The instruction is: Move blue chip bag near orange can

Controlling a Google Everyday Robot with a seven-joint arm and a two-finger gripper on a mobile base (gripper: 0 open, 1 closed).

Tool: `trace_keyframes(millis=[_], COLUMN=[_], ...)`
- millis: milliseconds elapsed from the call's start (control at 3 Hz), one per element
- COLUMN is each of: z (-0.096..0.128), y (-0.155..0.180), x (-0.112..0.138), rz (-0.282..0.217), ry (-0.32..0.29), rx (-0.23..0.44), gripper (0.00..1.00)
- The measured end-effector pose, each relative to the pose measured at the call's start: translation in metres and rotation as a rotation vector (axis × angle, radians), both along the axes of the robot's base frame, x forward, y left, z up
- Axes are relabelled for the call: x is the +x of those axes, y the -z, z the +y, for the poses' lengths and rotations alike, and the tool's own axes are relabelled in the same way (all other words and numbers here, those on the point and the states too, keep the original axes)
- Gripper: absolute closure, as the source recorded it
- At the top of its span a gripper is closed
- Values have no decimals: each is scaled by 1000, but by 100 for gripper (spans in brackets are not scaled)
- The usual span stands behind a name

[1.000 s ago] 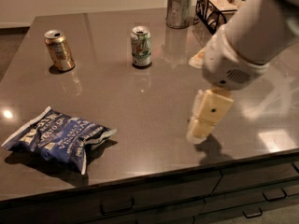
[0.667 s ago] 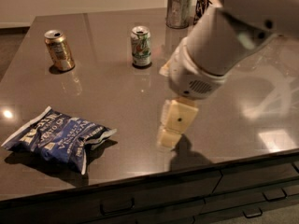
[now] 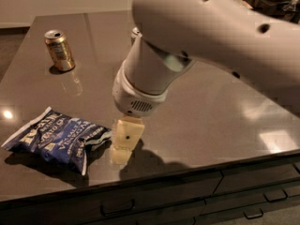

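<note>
Presumably to grasp it, the tool (image 3: pixel 123 146) hangs beside the blue chip bag (image 3: pixel 56 137), spread or closed I cannot tell, well apart from the orange can (image 3: pixel 59 49).

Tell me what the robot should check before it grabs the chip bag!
1. The chip bag is in sight, lying flat on the table: ok.
2. The orange can stands upright at the far left: ok.
3. The gripper is low, beside the bag's right end: ok.
4. The gripper is right over the bag: not ok, it is off to the side.
5. Nothing stands between bag and can: ok.
6. The bag is near the can: not ok, far apart.
</note>
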State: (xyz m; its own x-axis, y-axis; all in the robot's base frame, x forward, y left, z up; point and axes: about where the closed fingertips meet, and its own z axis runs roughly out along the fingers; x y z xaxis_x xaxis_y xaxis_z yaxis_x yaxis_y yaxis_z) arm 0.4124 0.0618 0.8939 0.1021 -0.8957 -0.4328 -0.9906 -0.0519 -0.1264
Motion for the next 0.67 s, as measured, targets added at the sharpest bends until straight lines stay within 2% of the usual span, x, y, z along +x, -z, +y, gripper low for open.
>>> trace_keyframes(millis=[667], z=[60], y=[37], x=[-9], rz=[21], ry=[-103], rx=[-12], gripper=[0])
